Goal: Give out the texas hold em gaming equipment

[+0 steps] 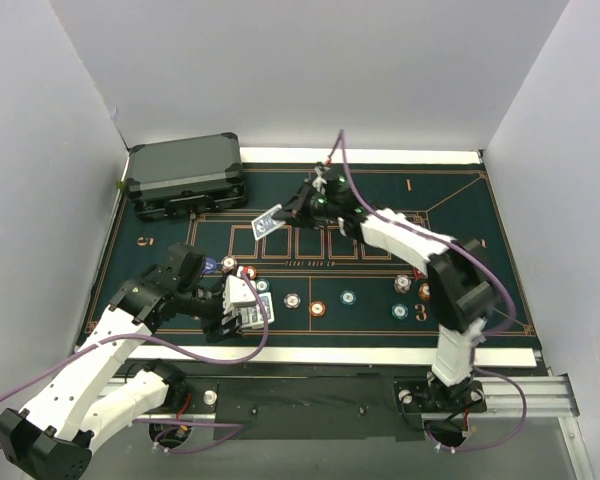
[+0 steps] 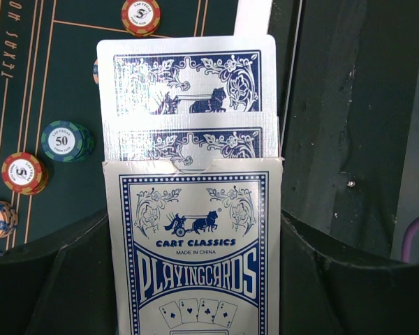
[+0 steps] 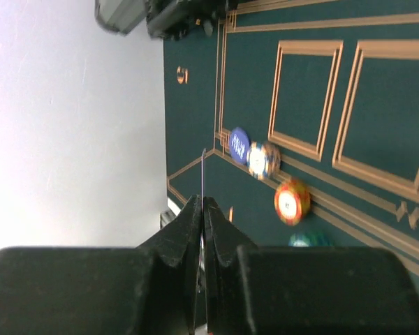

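Observation:
My left gripper [image 2: 195, 286] is shut on a white and blue playing-card box [image 2: 195, 258], held over the mat's near left part [image 1: 248, 308]. Blue-backed cards [image 2: 188, 91] stick out of the box's open top. My right gripper [image 3: 203, 206] is shut on a single card [image 3: 203, 171], seen edge-on in its wrist view. From above, that card [image 1: 267, 222] hangs blue back up over the left outlined boxes, near the mat's far middle. Poker chips lie on the green mat [image 1: 460, 200]: a red one [image 1: 248, 271], an orange one [image 1: 317, 308] and a teal one [image 1: 349, 297].
A dark grey hard case [image 1: 187, 175] sits at the mat's far left corner. More chips [image 1: 412, 298] cluster near the right arm's raised joint. White walls close in the left, back and right sides. The mat's near edge meets a white strip [image 1: 380, 353].

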Tool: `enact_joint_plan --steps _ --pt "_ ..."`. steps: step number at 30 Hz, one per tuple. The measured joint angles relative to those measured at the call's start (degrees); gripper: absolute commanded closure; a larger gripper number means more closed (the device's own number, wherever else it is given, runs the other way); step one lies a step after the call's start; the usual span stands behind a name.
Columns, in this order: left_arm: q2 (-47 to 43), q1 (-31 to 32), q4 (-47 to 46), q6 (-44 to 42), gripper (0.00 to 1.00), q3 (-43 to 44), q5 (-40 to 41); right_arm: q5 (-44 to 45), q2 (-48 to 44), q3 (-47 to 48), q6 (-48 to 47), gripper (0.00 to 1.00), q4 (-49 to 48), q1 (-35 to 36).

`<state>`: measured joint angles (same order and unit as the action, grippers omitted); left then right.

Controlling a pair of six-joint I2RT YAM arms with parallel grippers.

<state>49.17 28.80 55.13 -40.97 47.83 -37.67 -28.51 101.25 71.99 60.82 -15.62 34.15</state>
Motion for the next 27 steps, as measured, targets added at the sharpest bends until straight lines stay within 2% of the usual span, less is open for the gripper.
enact_joint_plan --steps 7,11,15,17,20,27 --pt "-0.42 0.02 0.63 0.5 0.97 0.96 0.85 0.57 24.2 19.1 1.7 1.0 -2.75 0.83" --pt "-0.61 0.02 0.7 1.4 0.98 0.96 1.03 2.19 31.1 23.5 3.06 1.0 -3.61 2.4" --pt "-0.59 0.02 0.7 1.73 0.98 0.96 1.03 4.79 34.05 24.26 2.99 0.99 -2.64 4.24" --pt "-0.39 0.02 0.72 1.77 0.98 0.96 1.03 5.92 34.47 24.3 2.71 0.92 -1.75 4.92" --pt "0.17 0.02 0.72 1.81 0.99 0.96 1.03 7.74 34.51 24.7 1.57 0.76 1.36 5.95" --pt "0.46 0.02 0.72 2.43 0.99 0.96 1.05 12.35 31.76 25.29 -4.11 0.56 10.86 7.08"
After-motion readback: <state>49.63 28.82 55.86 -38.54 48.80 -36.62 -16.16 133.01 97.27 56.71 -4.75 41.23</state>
